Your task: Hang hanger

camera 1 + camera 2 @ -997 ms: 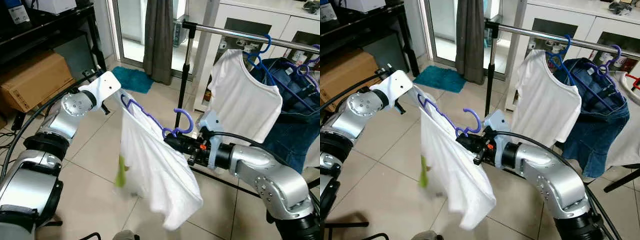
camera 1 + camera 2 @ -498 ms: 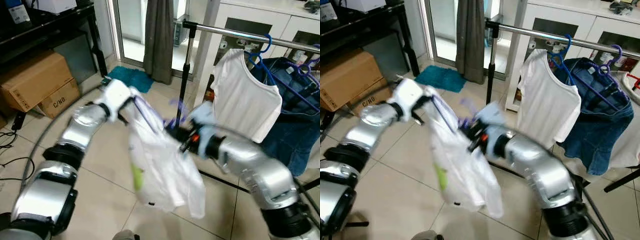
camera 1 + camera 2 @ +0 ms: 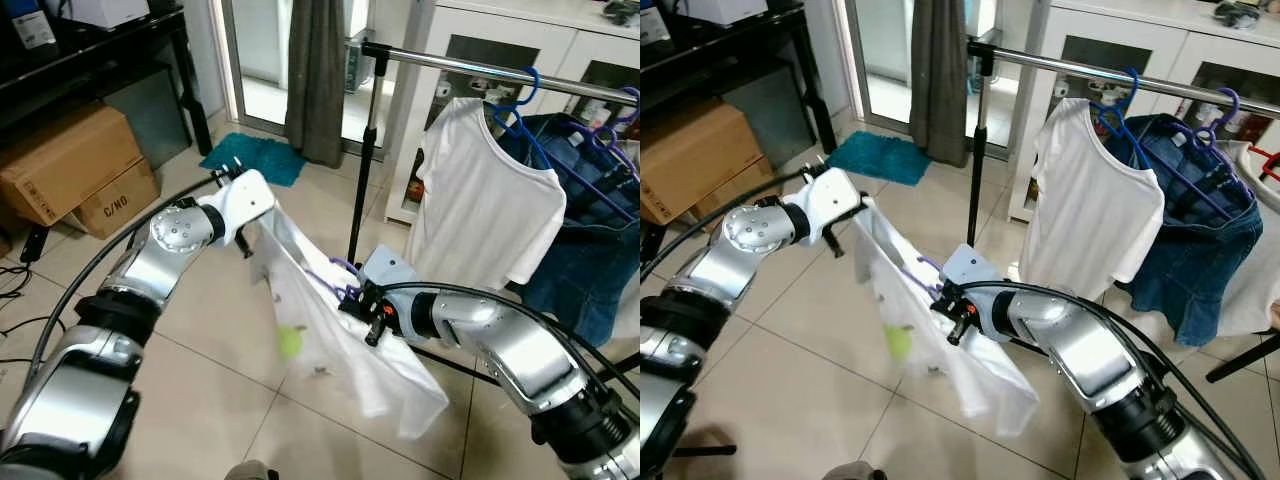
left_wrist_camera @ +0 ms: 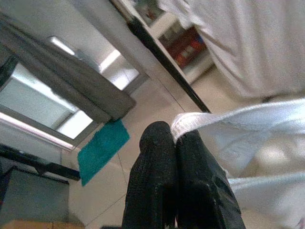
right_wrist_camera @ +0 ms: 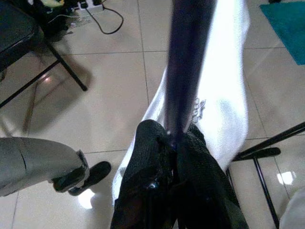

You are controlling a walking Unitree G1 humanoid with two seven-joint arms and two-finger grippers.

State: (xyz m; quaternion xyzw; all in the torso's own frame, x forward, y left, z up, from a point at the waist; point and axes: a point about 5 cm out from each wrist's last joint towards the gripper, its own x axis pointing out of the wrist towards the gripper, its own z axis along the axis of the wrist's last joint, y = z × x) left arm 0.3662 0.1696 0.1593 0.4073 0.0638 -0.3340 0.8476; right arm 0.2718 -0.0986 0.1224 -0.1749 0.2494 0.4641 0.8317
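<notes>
From the head cameras, the left pincer is up and out to the robot's left, pinching one edge of the white shirt, while the right pincer sits lower and nearer the middle, clamped on the purple hanger that is threaded inside the garment. Held at two ends like this, the shirt is stretched into a slanted sheet between the arms and its loose tail droops toward the tiled floor, which looks like a way to keep the cloth from sliding off the hanger. The clothes rail runs across above and behind, already carrying a hung white T-shirt on a blue hanger, with denim beside it; the bare stretch of rail near its black post seems the likely landing spot, and the hanger is well below it. In the left wrist view, the two black fingers are pressed together with the shirt's stitched hem caught at their tips, a firm pinch. In the right wrist view, the fingers are clenched around the purple bar, white cloth spilling beyond, so the hook end still has to be lifted to the rail.
</notes>
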